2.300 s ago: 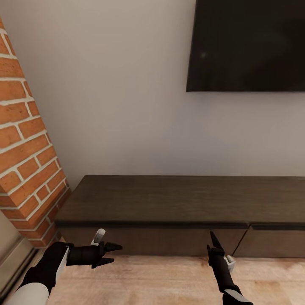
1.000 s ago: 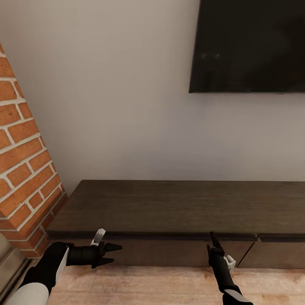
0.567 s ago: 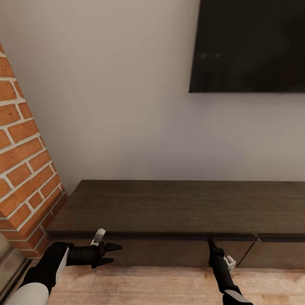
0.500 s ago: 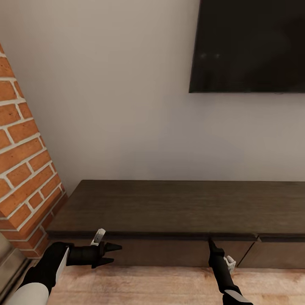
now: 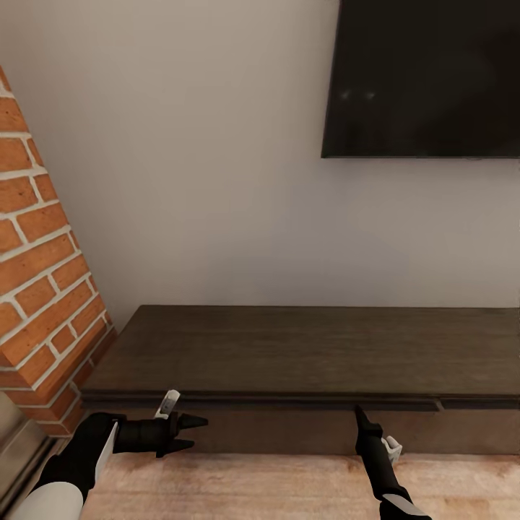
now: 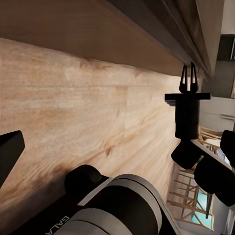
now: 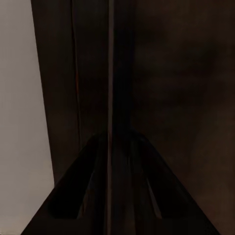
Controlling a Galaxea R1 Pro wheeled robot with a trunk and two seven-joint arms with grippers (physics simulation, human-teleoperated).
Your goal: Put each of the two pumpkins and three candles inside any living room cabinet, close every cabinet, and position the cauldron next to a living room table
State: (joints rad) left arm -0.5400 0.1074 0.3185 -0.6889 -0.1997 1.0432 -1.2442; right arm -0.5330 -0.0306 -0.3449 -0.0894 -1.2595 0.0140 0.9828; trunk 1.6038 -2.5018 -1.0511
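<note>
The cabinet [image 5: 303, 354] stands straight ahead of both grippers, a low, long dark-brown box against the pale wall [image 5: 202, 159], its flat top bare. The right gripper [image 5: 357, 413] points up at the cabinet front, its tip right at the lower edge of the overhanging top, closed on the wood of the drawer front. In the left wrist view the right gripper [image 6: 188, 78] shows its two fingertips close together with only a narrow slit between them and the top edge of the drawer front held. In the right wrist view the dark wood of the cabinet [image 7: 161, 88] sits right before the fingers, with a thin vertical seam running along it.

The left gripper [image 5: 195, 432] hangs off to the left of the right one, low before the cabinet front, pointing sideways toward the right gripper. Its two pointed fingers are spread slightly apart and hold nothing.

Above and beyond the right gripper, a dark television screen [image 5: 426, 79] hangs on the wall. To the left of the left gripper, a red brick column [image 5: 43, 289] rises beside the cabinet's end. Light wooden floor [image 5: 274, 487] lies beneath both grippers, and in the left wrist view the floor [image 6: 73, 112] runs along the cabinet's base.
</note>
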